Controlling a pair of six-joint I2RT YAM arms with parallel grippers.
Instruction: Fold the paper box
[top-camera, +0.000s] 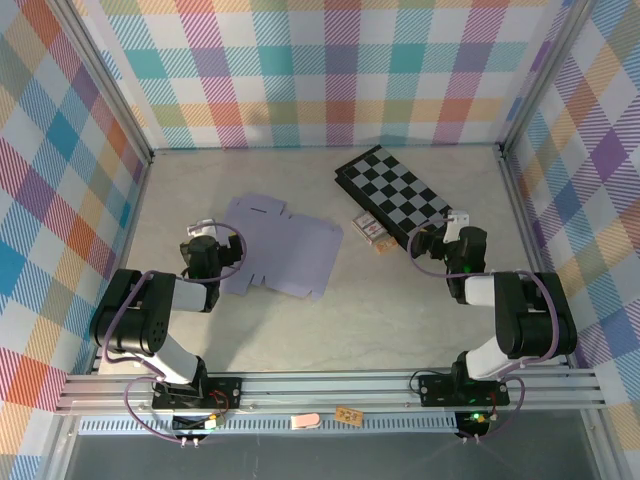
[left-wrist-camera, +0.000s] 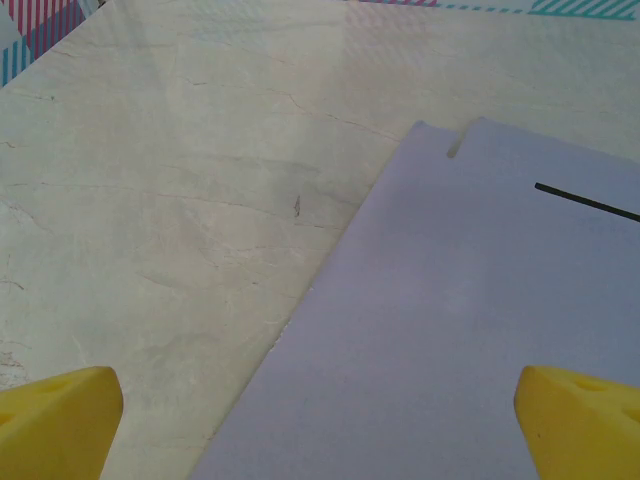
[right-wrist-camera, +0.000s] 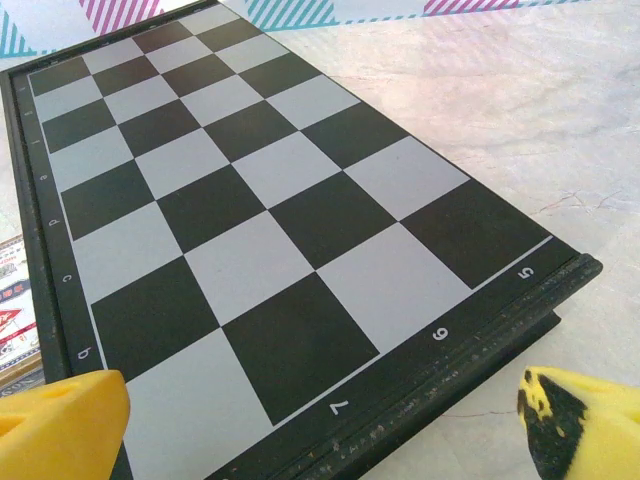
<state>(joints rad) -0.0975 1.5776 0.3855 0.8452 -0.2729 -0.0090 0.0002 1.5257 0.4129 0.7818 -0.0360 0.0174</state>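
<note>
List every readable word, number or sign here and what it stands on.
"5", "6", "7": near rim of the checkerboard.
"b", "c": its left rim; the further letters are too small to read.
Print on the card packs: too blurred to read.
On the paper box: no print visible.

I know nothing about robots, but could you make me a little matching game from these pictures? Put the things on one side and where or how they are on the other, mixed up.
Things:
1. paper box
2. checkerboard
3. card packs
4. left gripper

Descriptions:
A. black and pale squares, toward the back right
B. open, over the lavender sheet's edge
C. small, beside the board's left side
D. lying flat and unfolded, left of centre

Pairs: 1-D, 2-A, 3-C, 4-B
</note>
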